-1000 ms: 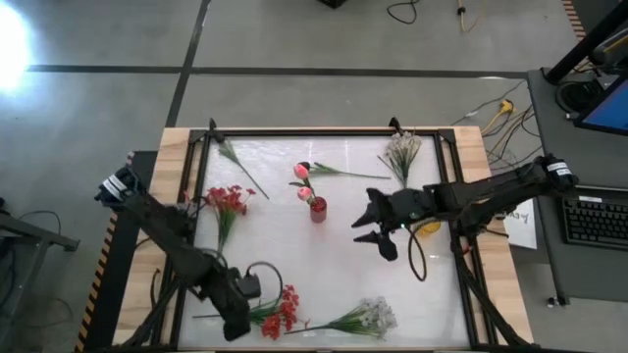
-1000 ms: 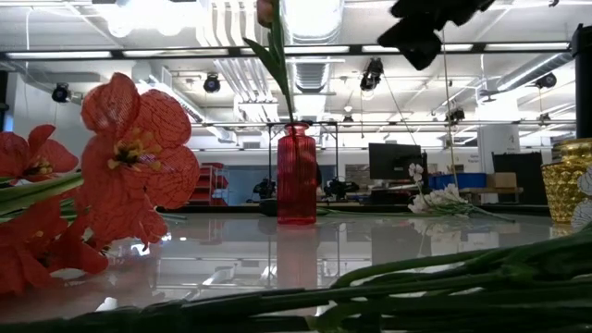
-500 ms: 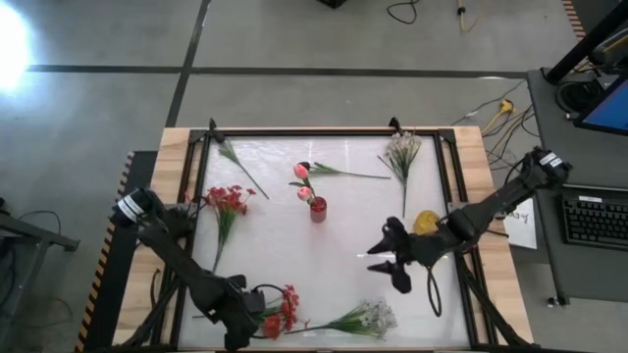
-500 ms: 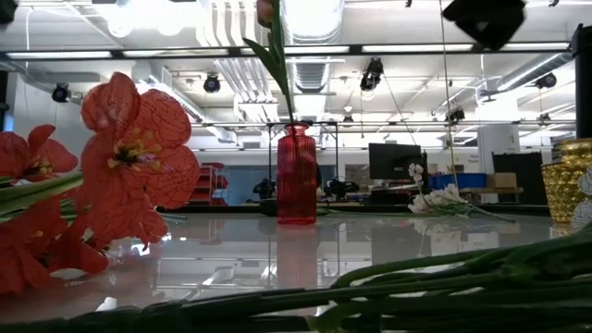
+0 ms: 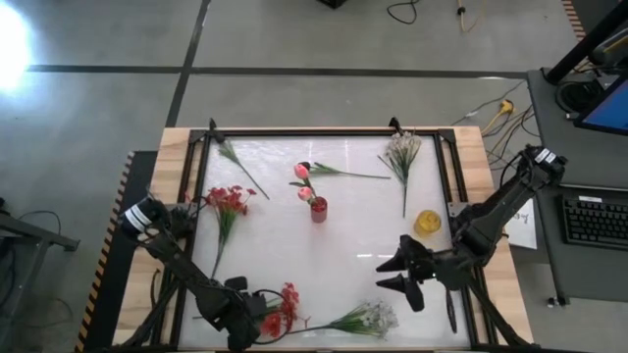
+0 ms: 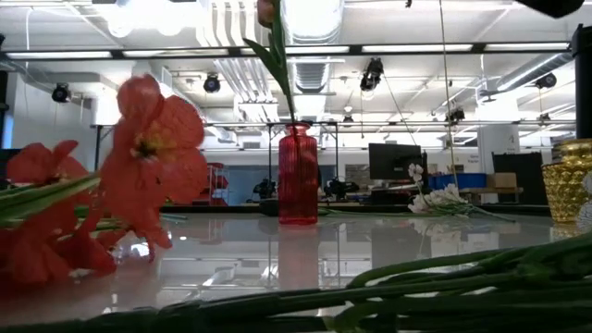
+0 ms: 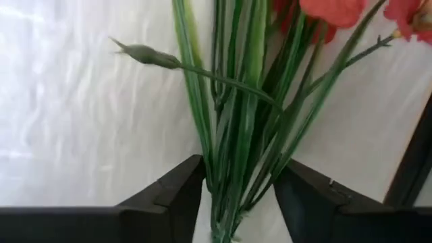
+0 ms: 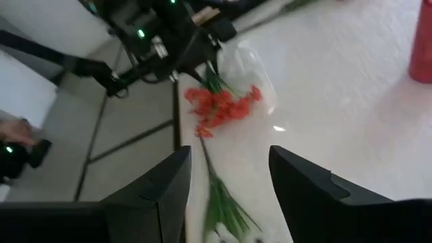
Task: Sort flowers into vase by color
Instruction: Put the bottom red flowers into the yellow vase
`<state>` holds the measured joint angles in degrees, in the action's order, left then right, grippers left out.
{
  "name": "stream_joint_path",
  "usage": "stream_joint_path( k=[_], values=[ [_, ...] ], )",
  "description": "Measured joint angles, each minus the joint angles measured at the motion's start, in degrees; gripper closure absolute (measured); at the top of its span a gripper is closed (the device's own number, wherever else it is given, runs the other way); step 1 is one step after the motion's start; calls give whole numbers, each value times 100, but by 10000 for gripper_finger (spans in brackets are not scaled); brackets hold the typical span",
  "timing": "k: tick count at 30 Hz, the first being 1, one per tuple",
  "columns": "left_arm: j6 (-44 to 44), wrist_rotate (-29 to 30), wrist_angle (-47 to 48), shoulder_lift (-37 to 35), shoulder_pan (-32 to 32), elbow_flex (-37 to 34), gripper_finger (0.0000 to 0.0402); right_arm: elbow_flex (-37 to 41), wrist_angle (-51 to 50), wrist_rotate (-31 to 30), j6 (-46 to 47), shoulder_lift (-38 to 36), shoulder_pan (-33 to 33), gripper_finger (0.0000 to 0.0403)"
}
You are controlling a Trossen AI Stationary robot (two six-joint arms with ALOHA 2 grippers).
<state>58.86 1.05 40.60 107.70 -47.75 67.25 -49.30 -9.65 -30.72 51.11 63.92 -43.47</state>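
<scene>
My left gripper (image 5: 255, 312) (image 7: 241, 165) is at the table's near-left, closing on the green stems of a red flower bunch (image 5: 283, 308) (image 6: 148, 157) (image 8: 219, 104). My right gripper (image 5: 386, 274) (image 8: 229, 152) hovers open over the near-right part of the table and touches nothing. A red vase (image 5: 318, 210) (image 6: 297, 176) stands mid-table with a pink rosebud (image 5: 305, 193) in it. A second pink rosebud (image 5: 300, 171) lies behind the vase. Another red bunch (image 5: 228, 200) lies at the left. White sprays lie at the far right (image 5: 400, 150) and the near edge (image 5: 367, 317). My left gripper has the red bunch's bundle of stems (image 7: 223, 185) between its two fingers, a little below the blooms (image 7: 337, 10). It points almost straight down, and the stems run on ahead between the fingers. Whether the bunch is off the table I cannot tell.
A gold vase (image 5: 427, 223) (image 6: 566, 190) stands at the right side. A lone green stem (image 5: 235, 160) lies at the far left. A black frame (image 5: 324, 131) runs round the white table top. Bare table top lies between the red vase and the near white spray.
My right gripper has moved from beside the red vase toward the table's near-right, staying open. My left gripper has come down on the near red bunch. In the low view the bunch's blooms have shifted and turned in the last half second.
</scene>
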Motion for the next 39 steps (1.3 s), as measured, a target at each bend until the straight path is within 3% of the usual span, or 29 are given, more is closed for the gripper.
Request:
stream_joint_path(
  k=[5,9,16,23,29,34,39],
  values=[
    [-390,719,20,-49,51,271,323,0,242,-190,2,0,-86,220],
    [-748,679,168,-57,11,499,392,0,273,-247,-1,2,-78,219],
    [-888,1651,494,-427,26,855,394,0,280,-387,64,161,-81,218],
    [-892,3166,198,-1409,26,726,400,0,329,-395,502,728,-79,218],
    [-1812,4346,-1691,-2118,76,224,401,0,1380,-398,506,1493,-78,218],
    [-2910,4376,-3953,-2346,338,-441,401,0,3572,-716,-508,2172,-57,218],
    [-3733,3775,-6195,-2266,719,-1038,401,-178,5968,-842,-2464,2637,96,218]
  ],
)
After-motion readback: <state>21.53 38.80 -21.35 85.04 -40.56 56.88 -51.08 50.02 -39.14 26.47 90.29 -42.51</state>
